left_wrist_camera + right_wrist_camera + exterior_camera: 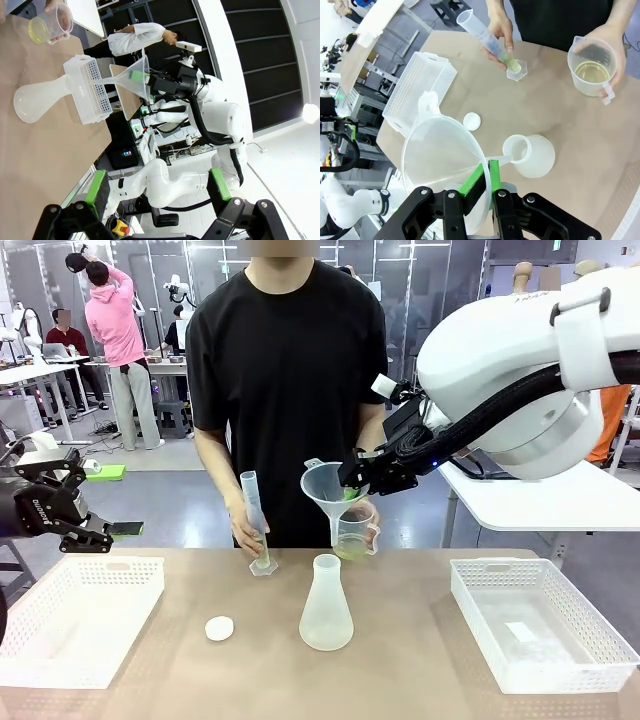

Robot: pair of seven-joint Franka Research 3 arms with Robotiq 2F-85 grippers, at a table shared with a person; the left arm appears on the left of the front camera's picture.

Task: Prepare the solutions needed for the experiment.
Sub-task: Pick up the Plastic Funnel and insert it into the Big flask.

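**Funnel poised over the flask, solution waiting in the beaker**

The right jaws are pressed together on the rim of the funnel (442,160). They pinch its wall between the green pads, so the bowl is left open and the spout hangs free. Almost straight below these jaws the conical flask (326,605) stands on the worktop (420,660), with the spout above its mouth and not yet in it.

Just beyond the jaws a person's hand (615,50) holds a beaker (592,65) upright. The pale yellow-green solution (591,71) lies in its bottom, probably ready for pouring through the funnel. Farther off to the jaws' left, the person's other hand (500,35) steadies a tilted graduated cylinder (487,37), its base on the worktop.

The left jaws stand spread and empty, above the edge of a white basket (90,562). They are well apart from the glassware, seemingly parked clear.
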